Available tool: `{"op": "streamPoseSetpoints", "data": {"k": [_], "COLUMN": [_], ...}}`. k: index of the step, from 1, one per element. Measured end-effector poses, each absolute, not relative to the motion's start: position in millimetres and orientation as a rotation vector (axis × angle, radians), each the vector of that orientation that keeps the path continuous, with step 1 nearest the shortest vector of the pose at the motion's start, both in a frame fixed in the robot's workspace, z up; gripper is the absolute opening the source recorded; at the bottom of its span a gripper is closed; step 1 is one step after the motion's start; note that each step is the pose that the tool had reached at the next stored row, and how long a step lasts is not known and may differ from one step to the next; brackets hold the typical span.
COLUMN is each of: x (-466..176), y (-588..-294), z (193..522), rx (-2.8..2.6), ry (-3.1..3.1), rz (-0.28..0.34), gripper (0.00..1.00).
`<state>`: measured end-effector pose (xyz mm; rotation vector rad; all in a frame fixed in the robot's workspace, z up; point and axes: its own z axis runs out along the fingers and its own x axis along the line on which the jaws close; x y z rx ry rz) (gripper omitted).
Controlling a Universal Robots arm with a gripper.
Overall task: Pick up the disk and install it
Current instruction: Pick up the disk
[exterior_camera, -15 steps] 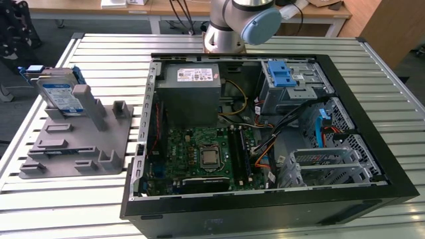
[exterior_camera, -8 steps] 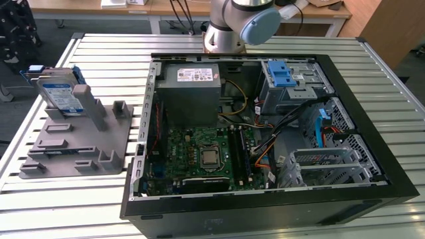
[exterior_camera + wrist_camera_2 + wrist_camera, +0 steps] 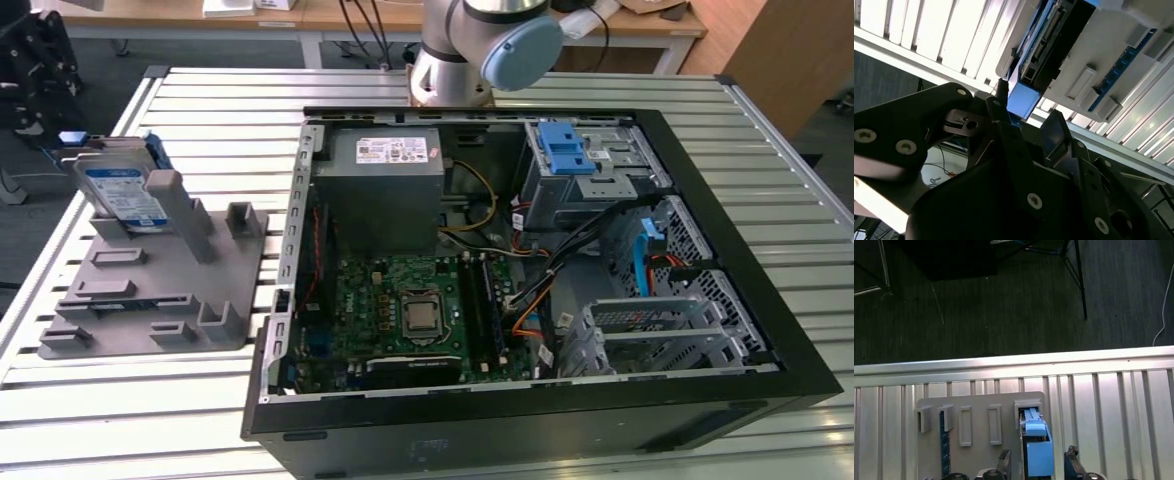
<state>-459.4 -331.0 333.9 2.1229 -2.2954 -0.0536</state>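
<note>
No legible text anywhere

A grey slotted holder [image 3: 979, 412] is lying directly ahead of the hand [image 3: 1038, 456], resting on the slatted metal table [image 3: 1114, 405]; dark carpet [image 3: 1004, 305] is stretching beyond the table's edge, farther from the hand; an open computer case [image 3: 534, 430] is sitting beside the holder, showing a green motherboard [image 3: 400, 310] and a grey power-supply box [image 3: 384, 190].

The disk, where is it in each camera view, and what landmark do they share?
Exterior view: the disk stands in the grey holder, at the exterior view's left.
First wrist view: the disk's blue end sits in the holder, flanked by the open gripper.
Second wrist view: edge-on in the holder, past the gripper.
Landmark: the grey holder.
</note>
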Motion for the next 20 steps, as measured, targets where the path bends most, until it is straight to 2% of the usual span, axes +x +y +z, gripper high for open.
{"op": "streamPoseSetpoints", "data": {"k": [20], "x": [-464], "y": [-331], "z": [299], "rx": [2.148], "ry": [-2.276], "rz": [-0.049], "gripper": [0.53]}}
